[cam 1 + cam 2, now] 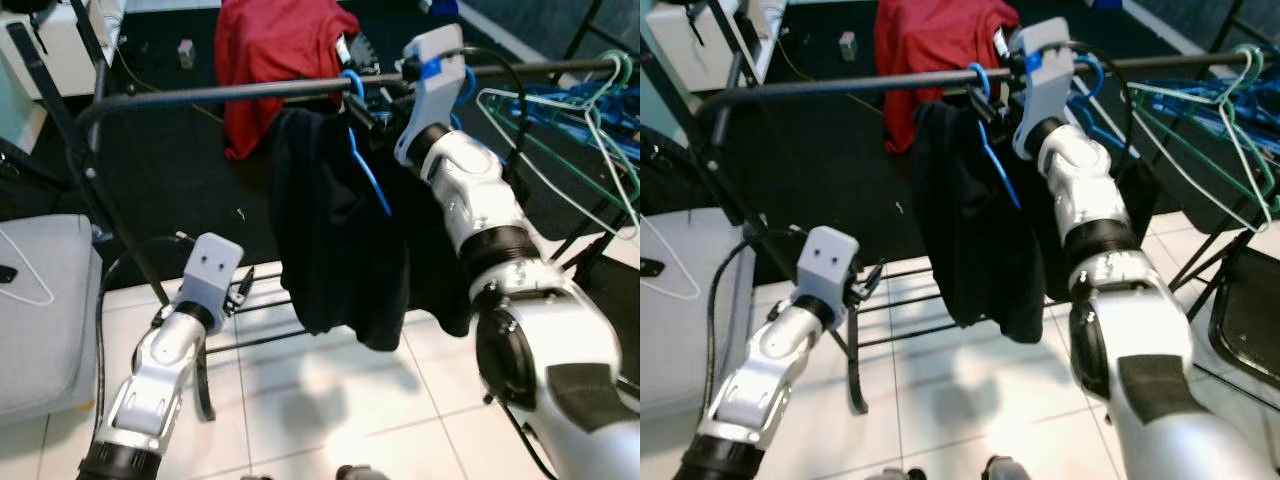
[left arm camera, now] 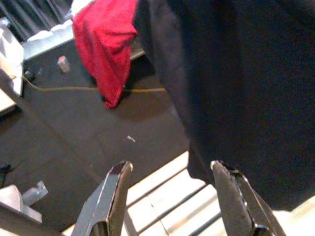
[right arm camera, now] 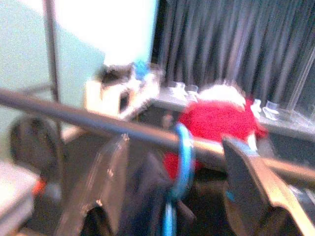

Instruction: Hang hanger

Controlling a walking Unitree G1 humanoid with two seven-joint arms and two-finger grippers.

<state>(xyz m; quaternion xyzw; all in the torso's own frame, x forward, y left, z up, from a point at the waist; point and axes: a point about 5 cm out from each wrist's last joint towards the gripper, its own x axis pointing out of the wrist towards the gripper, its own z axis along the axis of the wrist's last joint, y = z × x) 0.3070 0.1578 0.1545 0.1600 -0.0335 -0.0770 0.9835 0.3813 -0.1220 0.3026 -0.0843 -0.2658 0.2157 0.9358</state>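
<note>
The blue hanger (image 1: 362, 140), carrying a black garment (image 1: 340, 240), is hooked over the rack rail (image 1: 200, 97). The right gripper (image 3: 172, 187) is up at the rail, jaws open either side of the hook. The left gripper (image 2: 170, 201) sits low beneath the rail, jaws open on nothing.

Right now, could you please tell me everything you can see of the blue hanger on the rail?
The blue hanger looks like thin plastic-coated wire. Its hook curls over the dark rail, and one slanted arm shows against the black garment that it carries. It hangs upright. The right gripper sits open at the hook, a finger either side.
</note>
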